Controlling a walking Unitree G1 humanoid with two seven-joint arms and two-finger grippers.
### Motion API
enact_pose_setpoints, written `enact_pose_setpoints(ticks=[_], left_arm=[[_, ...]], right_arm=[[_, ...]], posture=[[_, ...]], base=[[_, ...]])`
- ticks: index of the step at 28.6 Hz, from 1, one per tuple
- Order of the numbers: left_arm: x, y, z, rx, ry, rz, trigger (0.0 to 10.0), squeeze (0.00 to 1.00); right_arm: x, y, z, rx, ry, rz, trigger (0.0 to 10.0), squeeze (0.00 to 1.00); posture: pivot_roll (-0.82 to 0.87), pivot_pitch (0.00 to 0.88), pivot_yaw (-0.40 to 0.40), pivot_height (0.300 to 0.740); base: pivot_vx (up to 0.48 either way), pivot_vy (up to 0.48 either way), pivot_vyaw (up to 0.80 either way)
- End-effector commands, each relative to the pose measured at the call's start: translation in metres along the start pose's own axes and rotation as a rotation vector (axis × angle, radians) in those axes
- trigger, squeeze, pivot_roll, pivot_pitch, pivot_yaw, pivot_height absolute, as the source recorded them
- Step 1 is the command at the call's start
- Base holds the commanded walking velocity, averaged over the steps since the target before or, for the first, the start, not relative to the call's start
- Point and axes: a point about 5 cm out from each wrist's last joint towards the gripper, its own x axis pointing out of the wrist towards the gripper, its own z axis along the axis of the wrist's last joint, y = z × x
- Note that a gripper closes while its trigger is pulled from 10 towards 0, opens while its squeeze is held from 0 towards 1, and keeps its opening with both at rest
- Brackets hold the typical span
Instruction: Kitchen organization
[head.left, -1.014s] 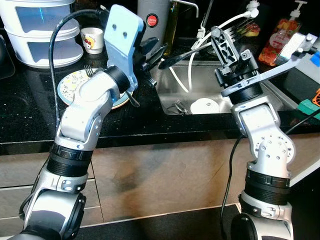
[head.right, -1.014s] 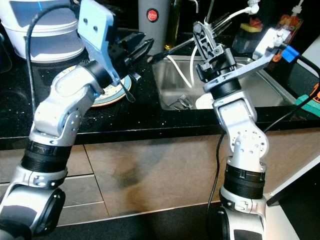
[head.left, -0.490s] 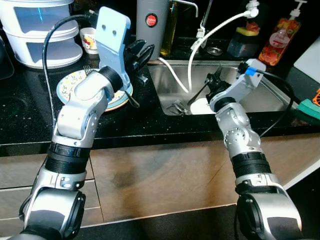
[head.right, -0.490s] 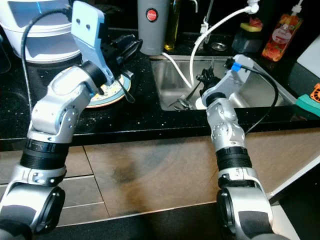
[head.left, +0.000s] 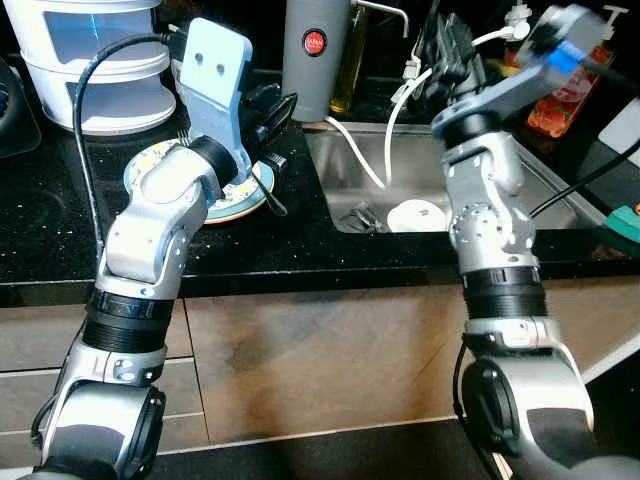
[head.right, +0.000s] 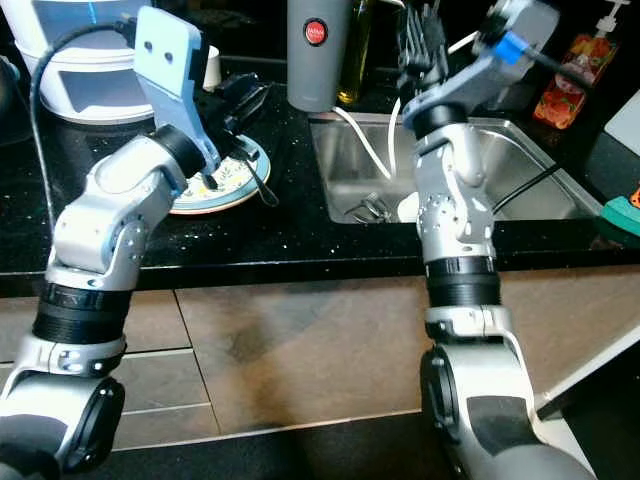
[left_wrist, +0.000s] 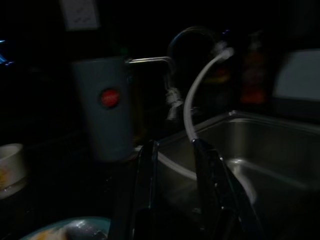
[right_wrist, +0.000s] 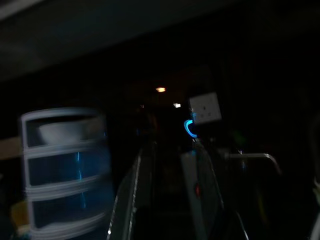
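A patterned plate (head.left: 243, 192) lies on the black counter (head.left: 60, 230), with a dark spoon (head.right: 262, 186) over its near rim. My left gripper (head.left: 272, 108) is held well above the counter, beyond the plate's right side, pointing toward the sink; its fingers (left_wrist: 149, 190) stand open with nothing between them. The steel sink (head.left: 545, 190) holds a white dish (head.left: 416, 213) and some cutlery (head.left: 365, 216). My right gripper (head.left: 447, 42) is raised high over the sink's back edge, near the white hose (head.left: 393, 115). In the dark, blurred right wrist view its fingers (right_wrist: 137, 195) look open and hold nothing.
A grey canister with a red button (head.left: 314, 50) stands behind the sink's left corner. A white stacked container (head.left: 95, 60) and a small cup (head.right: 210, 66) sit at the back left. An orange bottle (head.left: 553, 105) stands at the back right, a green object (head.left: 626, 220) at the right edge.
My right arm dipped into the sink half a second ago and has now swung up high over its back edge. The left arm has barely moved; the camera shifted slightly.
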Motion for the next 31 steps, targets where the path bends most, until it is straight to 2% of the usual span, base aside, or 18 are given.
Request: enact_pose_setpoints(ticks=[1, 2, 4, 5, 7, 8, 10, 12, 18, 22, 31], left_arm=[[0.006, 0.006, -0.01, 0.025, 0.086, 0.059, 10.0, 0.0], [0.006, 0.006, -0.01, 0.025, 0.086, 0.059, 10.0, 0.0], [0.009, 0.025, -0.034, 0.059, 0.258, 0.194, 10.0, 0.0], [0.009, 0.025, -0.034, 0.059, 0.258, 0.194, 10.0, 0.0], [0.007, 0.039, -0.051, 0.063, 0.377, 0.294, 10.0, 0.0], [0.007, 0.039, -0.051, 0.063, 0.377, 0.294, 10.0, 0.0], [0.007, 0.049, -0.061, 0.006, 0.454, 0.368, 10.0, 0.0], [0.01, 0.054, -0.067, -0.016, 0.496, 0.417, 10.0, 0.0], [0.014, 0.062, -0.073, -0.015, 0.533, 0.489, 10.0, 0.0], [0.011, 0.063, -0.081, -0.041, 0.586, 0.523, 10.0, 0.0], [0.007, 0.072, -0.083, -0.034, 0.609, 0.58, 10.0, 0.0]], right_arm=[[-0.011, 0.003, 0.0, -0.037, 0.019, 0.03, 10.0, 0.0], [-0.011, 0.003, 0.0, -0.037, 0.019, 0.03, 10.0, 0.0], [-0.034, 0.008, -0.014, -0.076, 0.088, 0.055, 10.0, 0.0], [-0.034, 0.008, -0.014, -0.076, 0.088, 0.055, 10.0, 0.0], [-0.048, 0.008, -0.023, -0.078, 0.131, 0.033, 10.0, 0.0], [-0.048, 0.008, -0.023, -0.078, 0.131, 0.033, 10.0, 0.0], [-0.053, 0.008, -0.023, -0.075, 0.141, 0.012, 10.0, 0.0], [-0.052, 0.009, -0.021, -0.073, 0.139, 0.003, 10.0, 0.0], [-0.05, 0.013, -0.015, -0.073, 0.131, 0.016, 10.0, 0.0], [-0.054, 0.02, -0.01, -0.077, 0.133, 0.03, 10.0, 0.0], [-0.058, 0.024, -0.006, -0.082, 0.149, 0.023, 10.0, 0.0]], posture=[[0.12, 0.0, -0.078, 0.74], [0.12, 0.0, -0.078, 0.74], [0.11, 0.0, -0.07, 0.74], [0.11, 0.0, -0.07, 0.74], [0.1, 0.0, -0.061, 0.74], [0.1, 0.0, -0.061, 0.74], [0.09, 0.0, -0.057, 0.74], [0.09, 0.0, -0.053, 0.74], [0.08, 0.007, -0.046, 0.74], [0.08, 0.032, -0.044, 0.74], [0.08, 0.104, -0.047, 0.74]], base=[[0.0, 0.0, 0.0], [0.0, 0.0, 0.0], [0.0, 0.0, 0.0], [0.0, 0.0, 0.0], [0.0, 0.0, 0.0], [0.0, 0.0, 0.0], [0.0, 0.0, 0.0], [0.0, 0.0, 0.0], [0.0, 0.0, 0.0], [0.0, 0.0, 0.0], [0.0, 0.0, 0.0]])
